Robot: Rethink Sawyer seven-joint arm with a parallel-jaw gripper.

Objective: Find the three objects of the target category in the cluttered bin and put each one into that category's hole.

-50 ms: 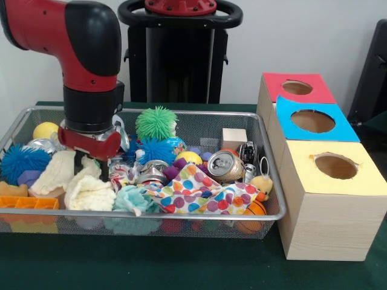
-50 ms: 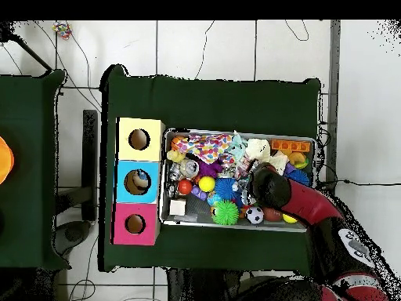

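Bin contents gave you no clear target category; the task sentence named none, so you had to judge it from what lay there. The wire-mesh bin sat left of the three boxes in the front view, crammed full. The gripper was down in the bin's left part, just above the cream cloths, and I could tell that its fingers were spread wide, since they showed below the red wrist housing.

To do the step well, you should have lifted slightly clear and checked what sat under the tool before closing, because the cloths lay draped over their neighbours and a blind pinch could have dragged several things up at once. Picking from the top of the pile looked safest.

By count: three boxes, each with one hole, red farthest, blue in the middle, yellow nearest. Three spiky balls showed: a green one and two blue ones. One crushed can lay clearly visible, near the polka-dot cloth. One wooden cube sat at the far side.
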